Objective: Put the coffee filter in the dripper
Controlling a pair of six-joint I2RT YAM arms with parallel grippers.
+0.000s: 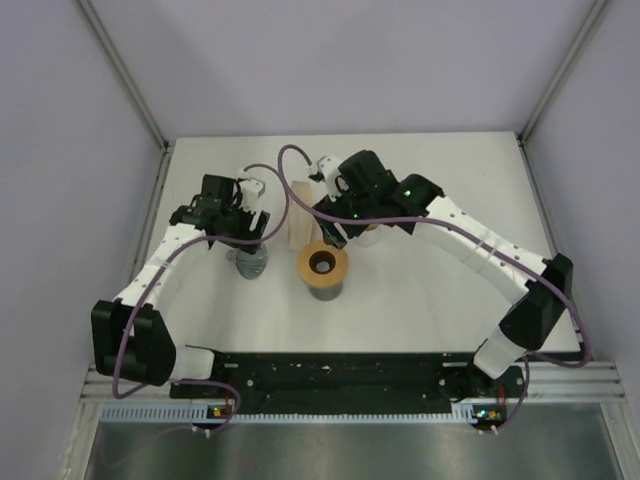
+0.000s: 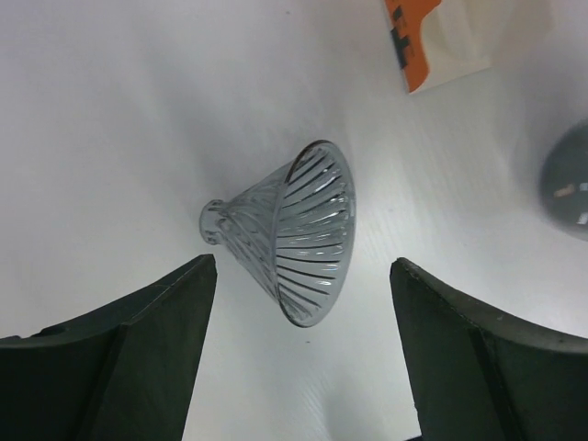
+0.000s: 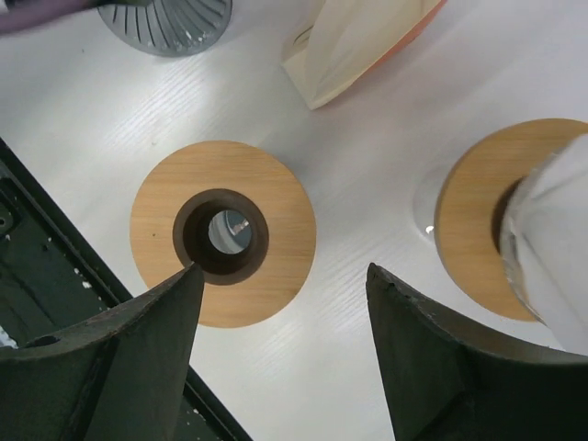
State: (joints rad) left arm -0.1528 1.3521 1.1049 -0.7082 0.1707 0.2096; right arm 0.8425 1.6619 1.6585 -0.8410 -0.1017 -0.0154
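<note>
The clear ribbed glass dripper (image 2: 294, 234) lies on its side on the white table, just beyond my left gripper (image 2: 303, 266), which is open and empty above it. It also shows in the top view (image 1: 248, 262) and the right wrist view (image 3: 170, 23). My right gripper (image 3: 283, 271) is open and empty, between a wooden ring with a dark hole (image 3: 223, 234) and a second wooden ring (image 3: 478, 220). A white paper piece that looks like the coffee filter (image 3: 551, 230) stands in that second ring. In the top view my right gripper (image 1: 335, 232) hides it.
A white and orange filter packet (image 2: 450, 41) lies behind the dripper; it also shows in the right wrist view (image 3: 358, 41) and the top view (image 1: 297, 215). The first wooden ring (image 1: 323, 265) sits on a dark vessel. The black base rail (image 3: 55, 266) runs along the near edge.
</note>
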